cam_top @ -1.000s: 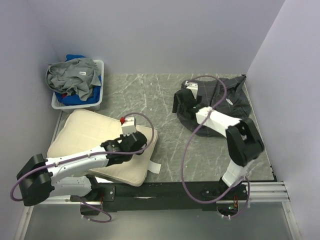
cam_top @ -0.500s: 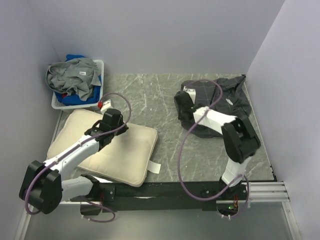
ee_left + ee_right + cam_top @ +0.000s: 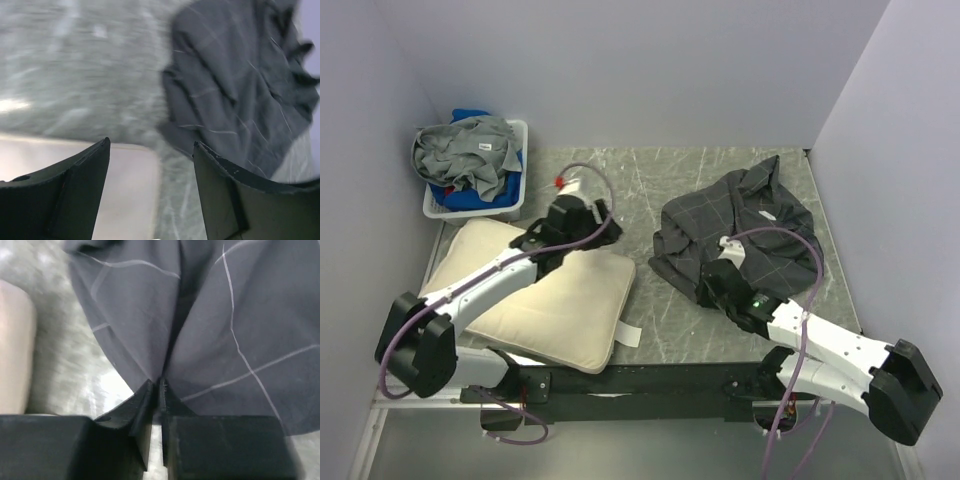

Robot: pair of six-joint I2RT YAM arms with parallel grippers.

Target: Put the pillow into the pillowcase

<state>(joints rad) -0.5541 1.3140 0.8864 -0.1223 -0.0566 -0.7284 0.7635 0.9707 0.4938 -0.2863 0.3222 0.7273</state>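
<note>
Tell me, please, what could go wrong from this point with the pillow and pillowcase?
The right gripper pinches only a thin fold of the pillowcase; it may slip, or it may hold both layers so the mouth cannot open.
The left gripper is open and holds nothing; the pillow lies apart from the bunched pillowcase, so insertion could snag.

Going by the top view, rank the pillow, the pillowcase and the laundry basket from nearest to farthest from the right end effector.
1. The pillowcase, right side, pinched by the right end effector.
2. The pillow, near left.
3. The laundry basket, far left corner.
</note>
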